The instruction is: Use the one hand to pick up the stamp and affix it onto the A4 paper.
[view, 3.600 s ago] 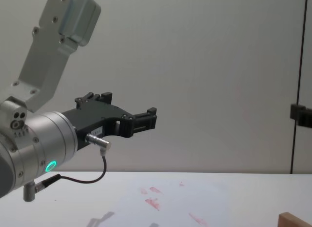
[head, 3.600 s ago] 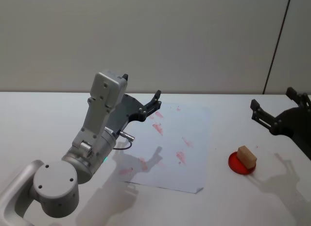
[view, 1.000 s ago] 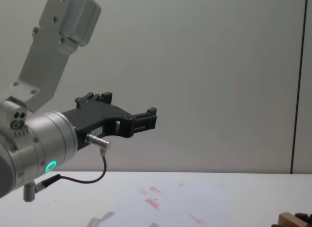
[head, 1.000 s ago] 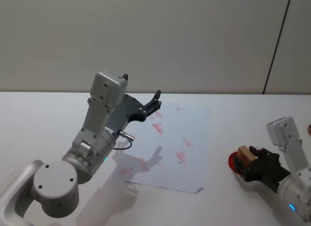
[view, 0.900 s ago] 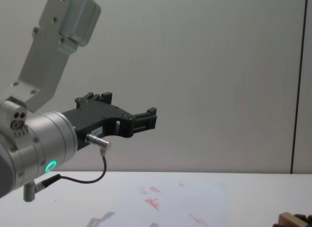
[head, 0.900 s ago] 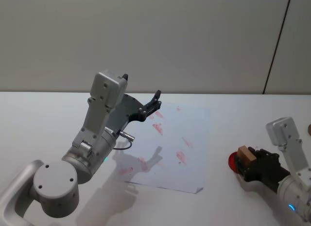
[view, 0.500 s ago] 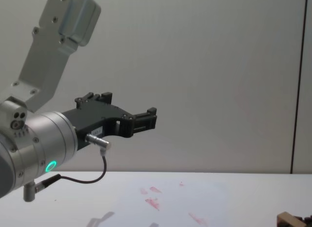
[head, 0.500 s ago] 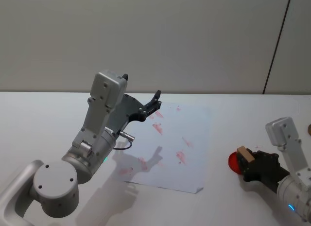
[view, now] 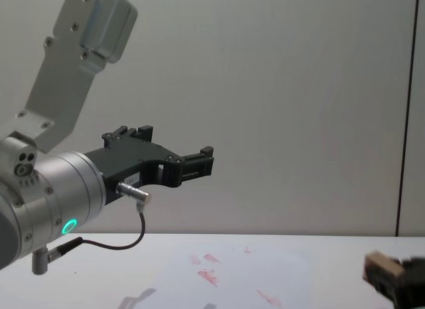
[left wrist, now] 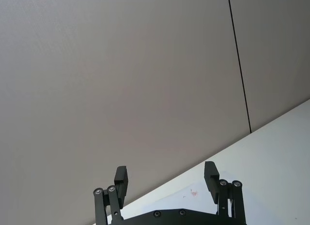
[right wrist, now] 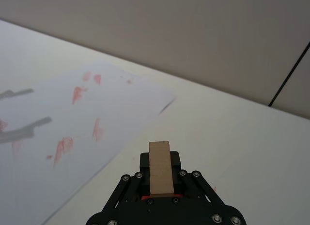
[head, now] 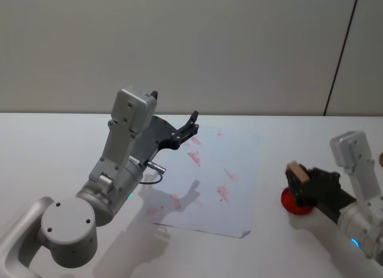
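Right end effector (head: pixel 302 188) is gripping the stamp (head: pixel 295 170), closed on its lower end and holding it in the air well to the right of the A4 paper (head: pixel 221 170). The red ink pad (head: pixel 296 205) is lying on the counter (head: pixel 48 146) off that same edge. Left end effector (head: pixel 190 124) is hanging open above the paper's far left corner. Much of the block is sticking out of the grip, so pressing down risks tilting or slipping it. With nothing holding the sheet, it risks sliding and smearing.
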Robot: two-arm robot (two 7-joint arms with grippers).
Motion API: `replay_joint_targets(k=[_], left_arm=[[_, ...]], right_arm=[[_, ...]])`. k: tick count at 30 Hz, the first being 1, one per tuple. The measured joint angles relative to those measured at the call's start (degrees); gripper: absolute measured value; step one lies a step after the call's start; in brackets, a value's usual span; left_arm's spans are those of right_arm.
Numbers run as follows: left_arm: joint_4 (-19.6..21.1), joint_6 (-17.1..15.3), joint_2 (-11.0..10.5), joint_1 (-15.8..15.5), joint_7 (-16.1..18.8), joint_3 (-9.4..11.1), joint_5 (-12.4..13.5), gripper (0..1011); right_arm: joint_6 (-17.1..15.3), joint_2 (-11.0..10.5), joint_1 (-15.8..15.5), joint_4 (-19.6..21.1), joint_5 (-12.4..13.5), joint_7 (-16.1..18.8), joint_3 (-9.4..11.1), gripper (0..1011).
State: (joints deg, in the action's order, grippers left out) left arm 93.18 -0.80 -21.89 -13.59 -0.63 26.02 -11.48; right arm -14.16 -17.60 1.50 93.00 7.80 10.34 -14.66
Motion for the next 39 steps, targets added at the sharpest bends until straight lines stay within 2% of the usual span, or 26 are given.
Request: replay_joint_targets(k=[4,9,16,22,31,37,39], left_arm=[[0.0,0.0,0.0,0.0,0.0,0.0,0.0,1003],[0.0,0.0,0.0,0.0,0.0,0.0,0.0,1003],[0.0,0.0,0.0,0.0,0.0,0.0,0.0,1003],[0.0,0.0,0.0,0.0,0.0,0.0,0.0,1003],[0.0,0.0,0.0,0.0,0.0,0.0,0.0,1003],[0.0,0.0,0.0,0.0,0.0,0.0,0.0,1003],[0.0,0.0,0.0,0.0,0.0,0.0,0.0,1003]], right_arm=[[1.1,0.8,1.0,0.7,0.8,0.6,-0.1,221],[2.1,2.7,3.3,0.5,1.2,2.5,-0.9,220],[2.3,5.5,6.5,-2.1,-0.1,4.7,-2.3,221],[1.8,8.0,9.9,-6.1,-3.5,6.6,-3.8,221],[1.1,10.1,13.1,-11.1,-9.0,7.7,-5.2,221],[0.6,11.6,15.4,-16.3,-13.4,7.7,-6.3,221],[0.5,12.0,15.9,-17.5,-14.1,7.6,-6.6,221]])
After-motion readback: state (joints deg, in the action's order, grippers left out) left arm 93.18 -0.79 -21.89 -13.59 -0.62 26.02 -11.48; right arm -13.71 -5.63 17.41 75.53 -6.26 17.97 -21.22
